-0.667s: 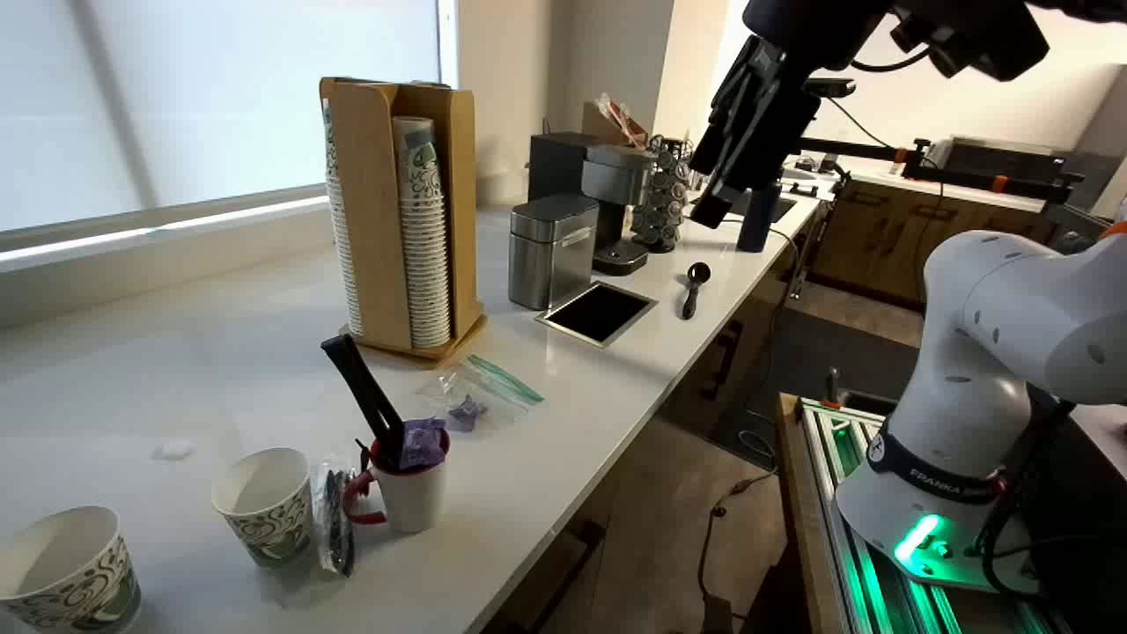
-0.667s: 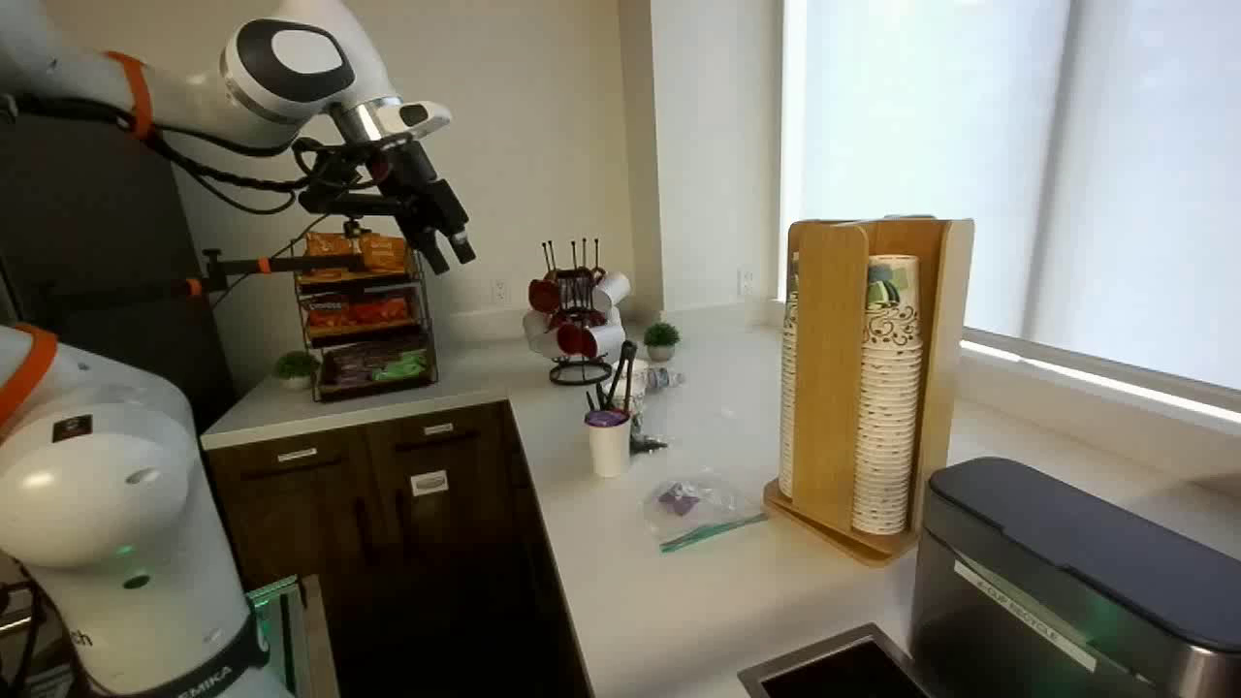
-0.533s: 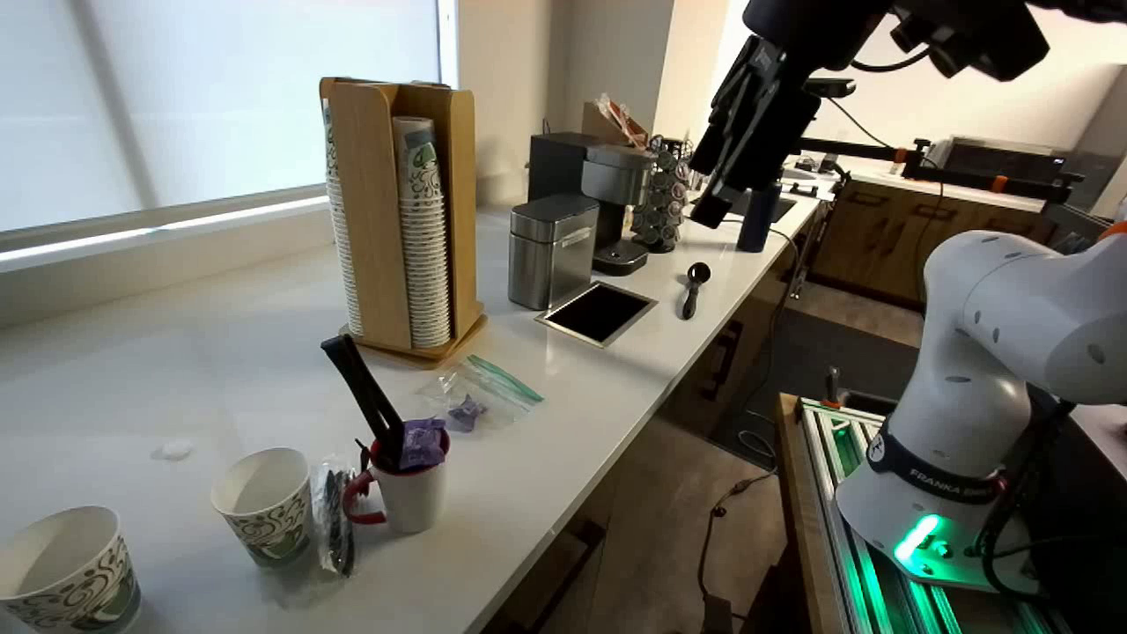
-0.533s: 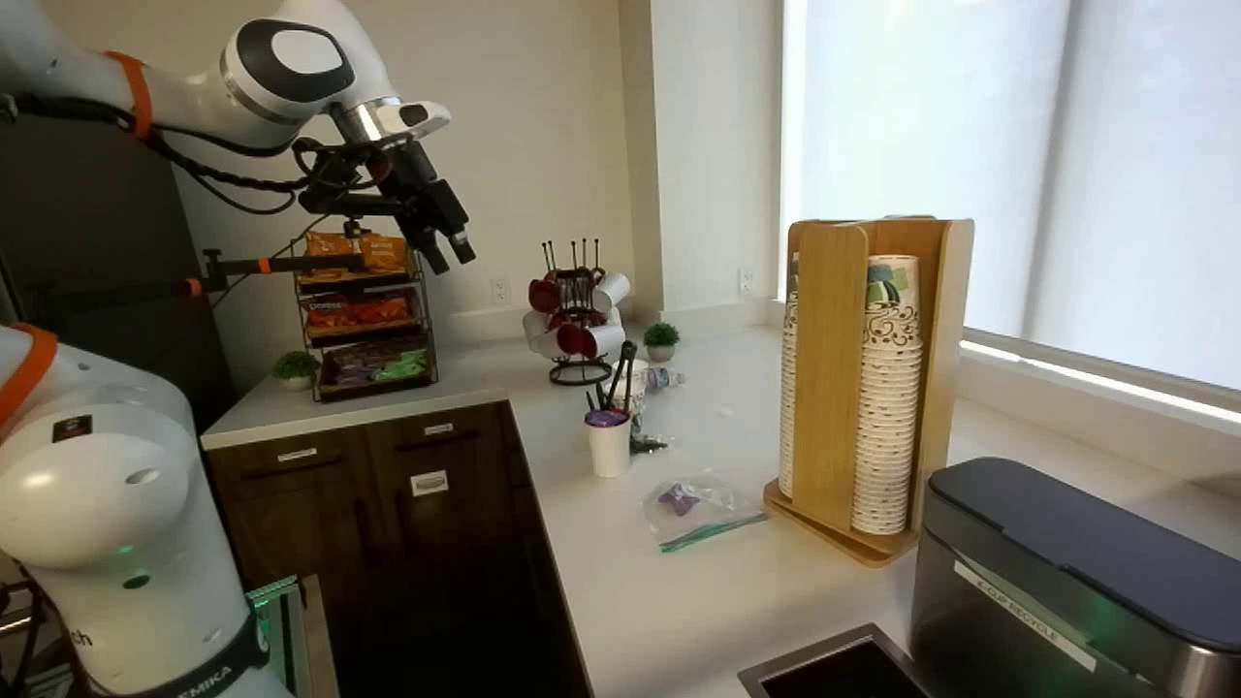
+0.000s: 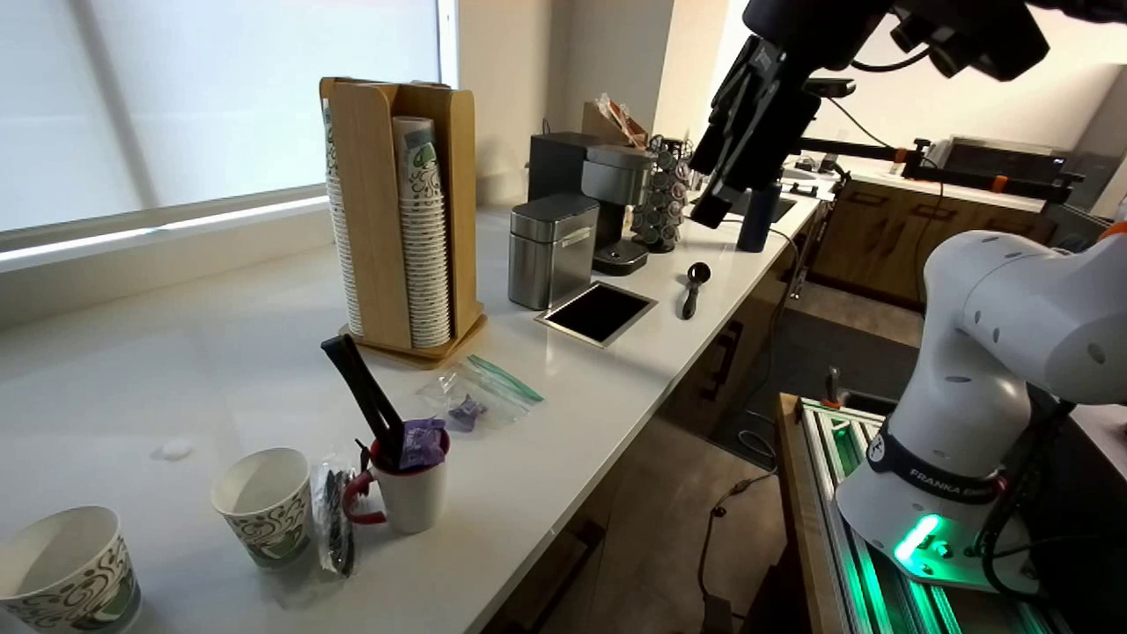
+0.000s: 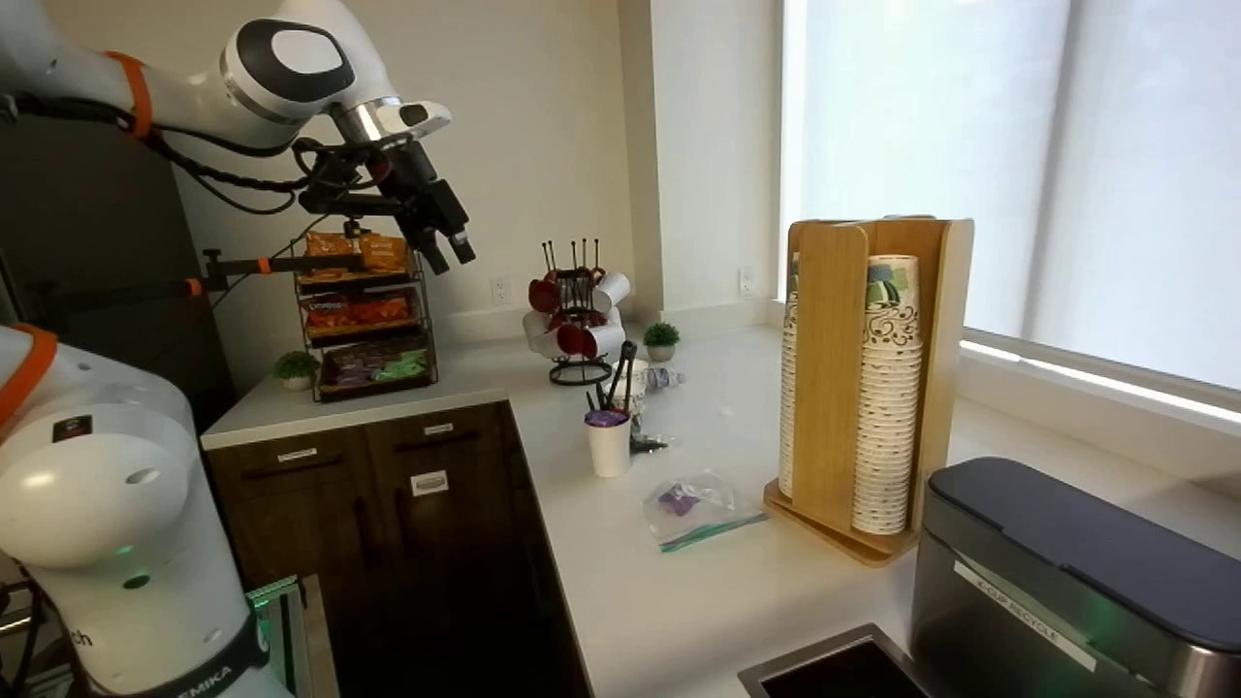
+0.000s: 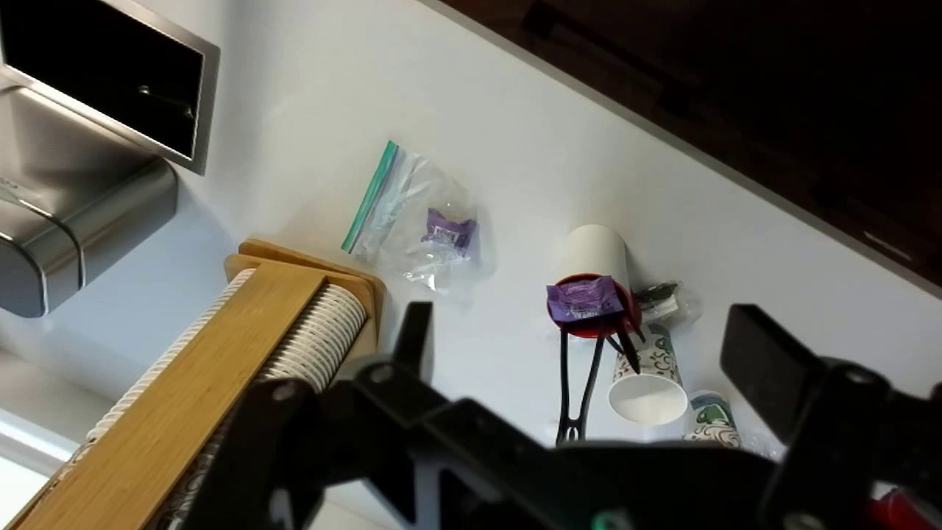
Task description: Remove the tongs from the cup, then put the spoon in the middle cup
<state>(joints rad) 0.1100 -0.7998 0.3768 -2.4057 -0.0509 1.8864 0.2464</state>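
Note:
The black tongs [image 5: 363, 387] stand tilted in a small white cup [image 5: 414, 497] with a red inside and red handle. A purple packet [image 7: 585, 298] and other thin dark handles also stick out of the cup [image 7: 596, 250]. The tongs show in the wrist view [image 7: 565, 368] too. The middle cup [image 5: 275, 526] is a patterned white paper cup beside it; it also shows in the wrist view [image 7: 647, 397]. A pale-handled spoon does not show. My gripper [image 7: 583, 327] is open and empty, high above the counter and apart from the cups; it also shows in an exterior view [image 6: 452, 256].
A larger patterned cup [image 5: 75, 577] stands at the end of the row. Wrapped black cutlery [image 5: 335, 519] lies between the cups. A plastic bag [image 5: 484, 396], a wooden cup dispenser [image 5: 374, 220], a metal bin [image 5: 553, 251] and a black scoop [image 5: 694, 291] are on the counter.

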